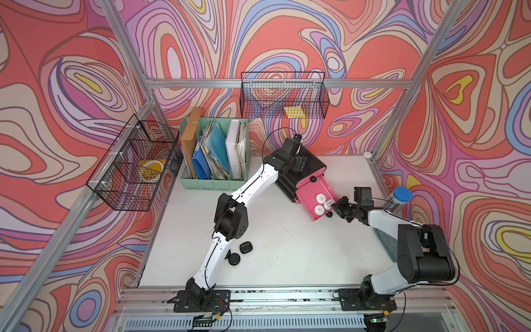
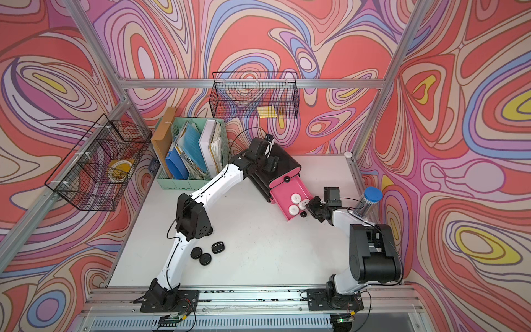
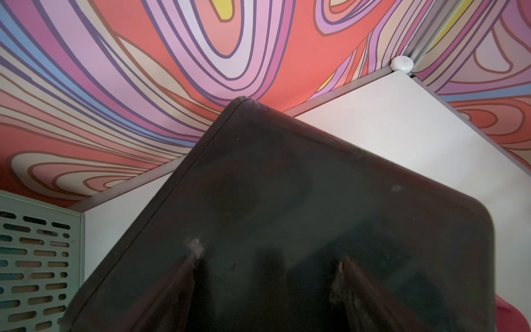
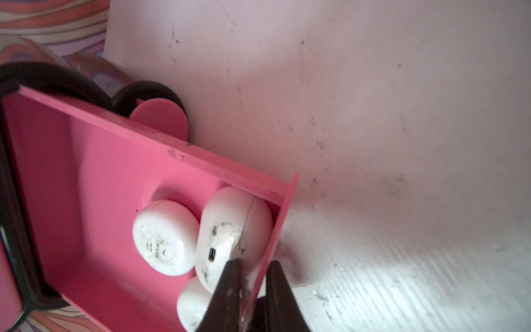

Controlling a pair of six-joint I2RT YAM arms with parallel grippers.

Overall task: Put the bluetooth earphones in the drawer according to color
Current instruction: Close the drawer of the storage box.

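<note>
- Swirled red, pink and lilac wallpaper rings a white worktop (image 1: 287, 258) inside a metal frame.
- At the back of the worktop, a glossy black cabinet (image 1: 313, 165) sits turned at an angle, just beside a mint-green file organizer (image 1: 214, 184) packed with folders.
- The cabinet's top pink front is shut, and the drawer (image 1: 304, 194) below it is pulled out toward the right arm.
- 3 white earphone cases lie inside that drawer, bunched near its front panel: 1 (image 4: 165, 238) flat, 1 (image 4: 230, 224) leaning on the panel, 1 (image 4: 192, 301) partly hidden.
- The right gripper (image 4: 254, 263) is pinched onto the drawer's front panel. 1 finger is inside, touching the leaning case, and the other is outside.
- The left gripper (image 3: 270, 258) rests on the cabinet's black top with its fingers spread and nothing between them.
- 4 black earphone cases (image 2: 196, 253) (image 2: 205, 259) (image 2: 218, 247) lie together on the worktop by the left arm's elbow, well apart from the cabinet.
- A blue-lidded jar (image 1: 402, 195) stands at the worktop's right edge.
</note>
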